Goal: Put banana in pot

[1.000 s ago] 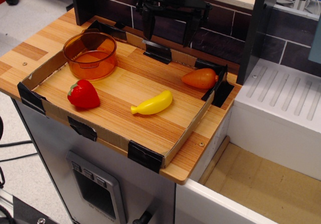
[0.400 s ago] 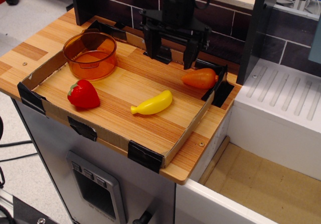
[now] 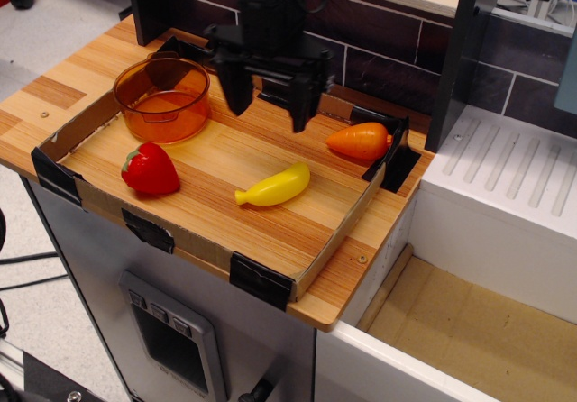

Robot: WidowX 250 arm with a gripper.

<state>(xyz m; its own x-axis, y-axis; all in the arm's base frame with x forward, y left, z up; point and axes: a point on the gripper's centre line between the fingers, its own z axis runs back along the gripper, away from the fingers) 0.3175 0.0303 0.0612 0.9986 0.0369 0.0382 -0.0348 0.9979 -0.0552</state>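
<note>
The claw (image 3: 269, 114) hangs with its fingers spread apart above the desk (image 3: 225, 163), between the pot (image 3: 162, 97) and banana (image 3: 275, 187).

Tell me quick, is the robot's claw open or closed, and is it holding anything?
Gripper: open, holding nothing, up above the tray; the banana lies untouched below.

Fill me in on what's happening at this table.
One robot arm is working over a wooden tray. Its gripper hangs above the tray with jaws open, holding nothing. The banana lies on the tray in front of it, untouched. The pot sits in the far left corner, with nothing in it. A red bell pepper and a carrot also lie on the tray.
</note>
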